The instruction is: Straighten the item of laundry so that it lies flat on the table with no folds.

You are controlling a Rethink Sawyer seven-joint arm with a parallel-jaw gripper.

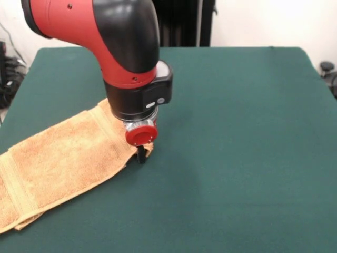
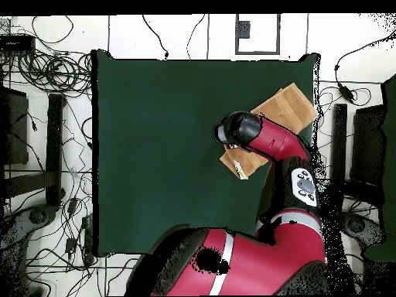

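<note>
The orange-tan towel (image 1: 63,158) lies on the dark green table (image 1: 237,105) at the left of the front view. It is a long, doubled-over strip that runs from the lower left edge up toward the middle. My gripper (image 1: 141,156) comes straight down onto the strip's right end. Its dark tips are pressed together on the towel's corner, and a bit of cloth shows beside them. In the overhead view the towel (image 2: 288,108) lies near the table's (image 2: 155,139) right edge. The arm's head covers the towel's middle there and hides the gripper.
The towel's far end reaches the table's edge in the overhead view. Cables (image 2: 46,69) and dark equipment (image 2: 363,139) surround the table on the floor. Open green surface lies to the right of the gripper in the front view.
</note>
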